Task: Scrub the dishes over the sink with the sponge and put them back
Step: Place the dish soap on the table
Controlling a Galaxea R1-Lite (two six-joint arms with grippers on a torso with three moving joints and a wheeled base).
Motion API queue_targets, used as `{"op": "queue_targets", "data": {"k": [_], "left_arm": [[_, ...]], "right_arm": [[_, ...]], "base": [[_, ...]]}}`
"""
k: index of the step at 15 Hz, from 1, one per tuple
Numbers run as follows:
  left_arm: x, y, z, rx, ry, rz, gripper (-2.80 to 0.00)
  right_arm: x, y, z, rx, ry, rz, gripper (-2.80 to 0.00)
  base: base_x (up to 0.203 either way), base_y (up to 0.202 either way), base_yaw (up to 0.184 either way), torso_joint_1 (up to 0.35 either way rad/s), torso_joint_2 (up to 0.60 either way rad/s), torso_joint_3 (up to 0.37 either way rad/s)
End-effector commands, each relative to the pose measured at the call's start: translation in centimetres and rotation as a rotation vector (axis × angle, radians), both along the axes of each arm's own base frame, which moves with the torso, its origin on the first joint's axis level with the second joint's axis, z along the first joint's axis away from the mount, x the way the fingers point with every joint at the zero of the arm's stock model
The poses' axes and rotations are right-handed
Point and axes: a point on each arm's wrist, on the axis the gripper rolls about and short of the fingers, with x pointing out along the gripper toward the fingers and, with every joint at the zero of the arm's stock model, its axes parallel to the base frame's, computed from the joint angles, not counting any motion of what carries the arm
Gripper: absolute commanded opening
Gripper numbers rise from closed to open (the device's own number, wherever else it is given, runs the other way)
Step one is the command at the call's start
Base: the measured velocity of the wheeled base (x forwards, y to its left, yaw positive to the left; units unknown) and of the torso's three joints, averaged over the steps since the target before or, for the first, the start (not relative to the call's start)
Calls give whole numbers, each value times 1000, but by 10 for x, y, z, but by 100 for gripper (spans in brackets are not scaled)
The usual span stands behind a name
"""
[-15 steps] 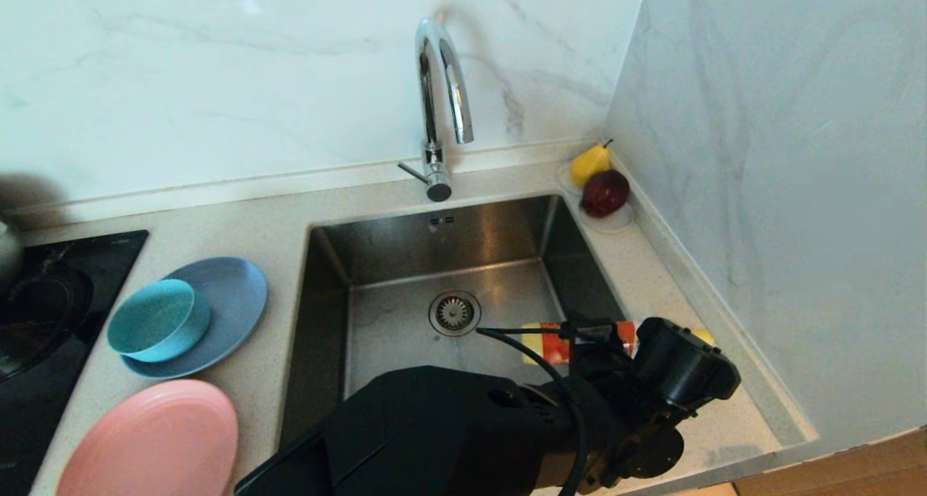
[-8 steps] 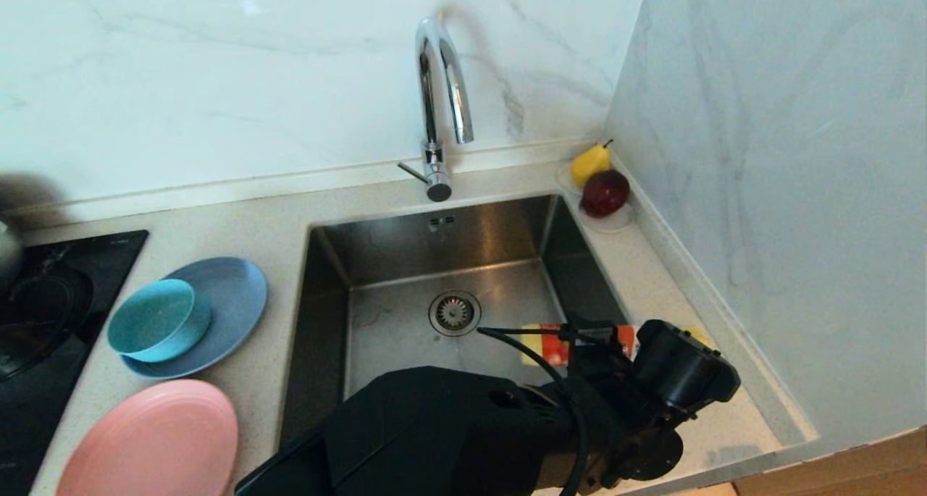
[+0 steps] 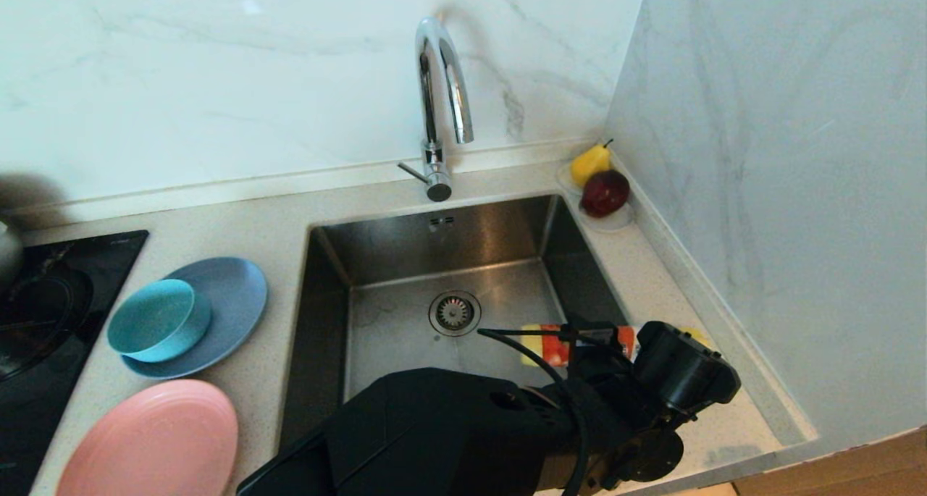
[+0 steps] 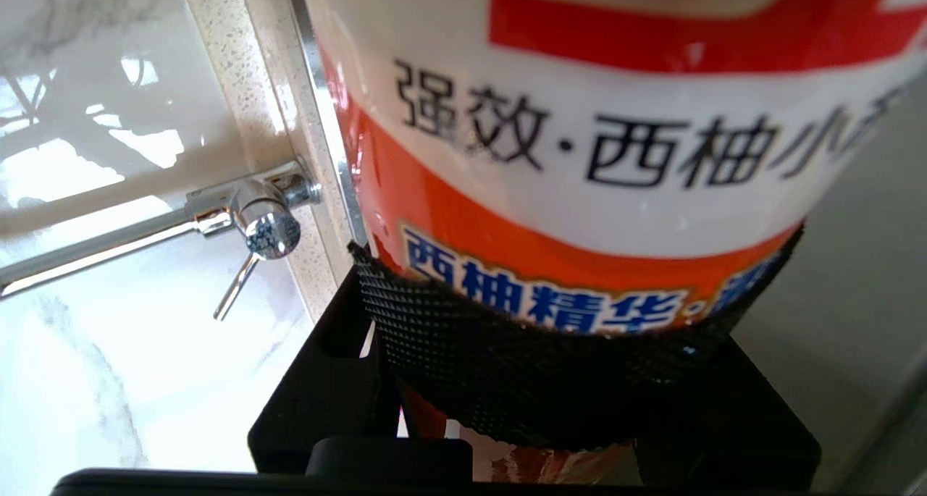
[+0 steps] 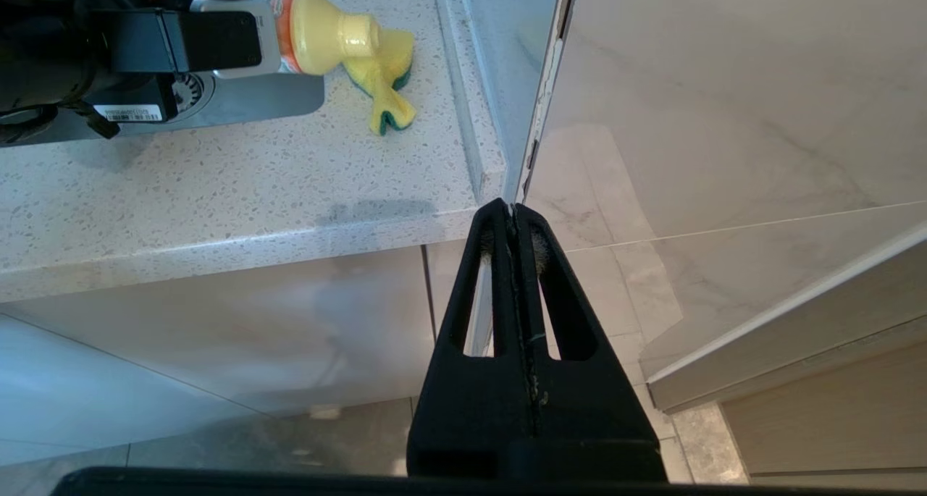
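Note:
My left gripper (image 3: 601,352) reaches across the sink (image 3: 449,242) to its right rim, shut on an orange-and-white detergent bottle (image 4: 579,119) held level. In the right wrist view the bottle's yellow neck (image 5: 319,29) points at the sponge (image 5: 387,69), a crumpled yellow and green piece on the counter right of the basin. Only a yellow corner of the sponge (image 3: 701,334) shows in the head view. The pink plate (image 3: 148,442) lies at the front left. Behind it the teal bowl (image 3: 156,318) sits on the grey-blue plate (image 3: 232,300). My right gripper (image 5: 513,213) hangs shut and empty above and just in front of the counter edge.
A chrome faucet (image 3: 442,98) stands behind the basin. A white saucer (image 3: 615,221) with a pear (image 3: 588,163) and a dark red fruit (image 3: 605,192) sits in the back right corner. The black stovetop (image 3: 43,315) is at far left. A marble wall closes the right side.

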Motion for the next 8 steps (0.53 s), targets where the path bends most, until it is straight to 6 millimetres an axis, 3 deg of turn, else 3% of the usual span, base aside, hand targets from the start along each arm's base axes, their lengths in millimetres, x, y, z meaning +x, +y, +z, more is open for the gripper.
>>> {"op": "queue_targets", "data": {"k": [1, 8], "left_arm": [[0, 0, 1, 0, -15, 23, -280], [0, 1, -1, 17, -18, 42, -280]], "right_arm": [[0, 0, 0, 0, -1, 0, -280], [0, 0, 0, 0, -1, 0, -280]], "base": [[0, 0, 0, 0, 0, 0], [0, 0, 0, 0, 0, 0]]}}
